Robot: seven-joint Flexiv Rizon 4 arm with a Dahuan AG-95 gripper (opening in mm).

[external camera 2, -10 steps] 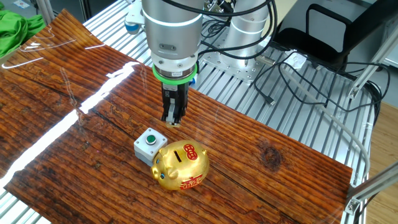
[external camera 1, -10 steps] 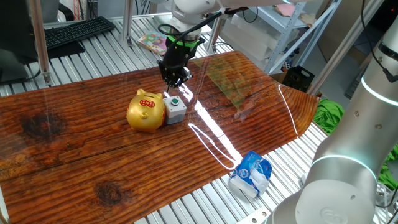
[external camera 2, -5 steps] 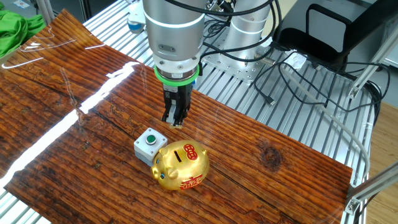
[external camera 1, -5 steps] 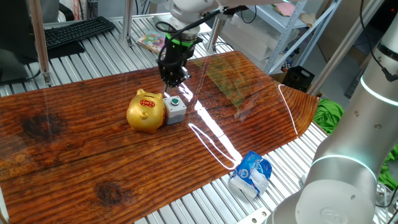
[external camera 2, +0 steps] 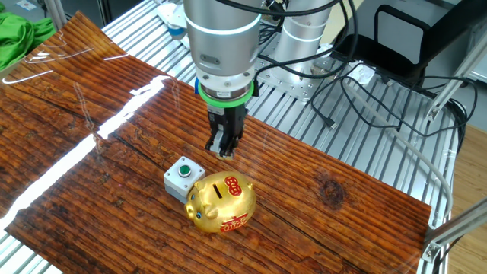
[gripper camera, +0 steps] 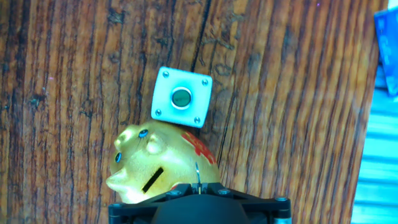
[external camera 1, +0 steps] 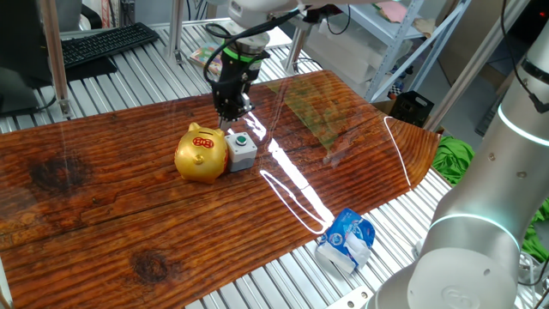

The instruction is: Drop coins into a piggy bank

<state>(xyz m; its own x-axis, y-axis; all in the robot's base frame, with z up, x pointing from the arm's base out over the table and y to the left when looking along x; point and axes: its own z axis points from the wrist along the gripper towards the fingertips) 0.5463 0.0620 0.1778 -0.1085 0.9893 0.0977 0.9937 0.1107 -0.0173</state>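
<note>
The bank (external camera 2: 221, 202) sits at lower centre while the gripper (external camera 2: 223, 151), shifted toward it, pinches something thin, maybe a coin.

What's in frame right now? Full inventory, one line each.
piggy bank: 1, shiny gold with red marks, on the wooden table, slot up.
button box: 1, grey with green button, touching the bank's side.
wooden table: 1, red-brown.
blue-white packet: 1, off the table's edge on the metal slats.
green cloth: 1, beyond the table's corner.
keyboard: 1, black, background.
pincer: 1, black, above the table beside the bank; something thin shows between its fingers.
</note>
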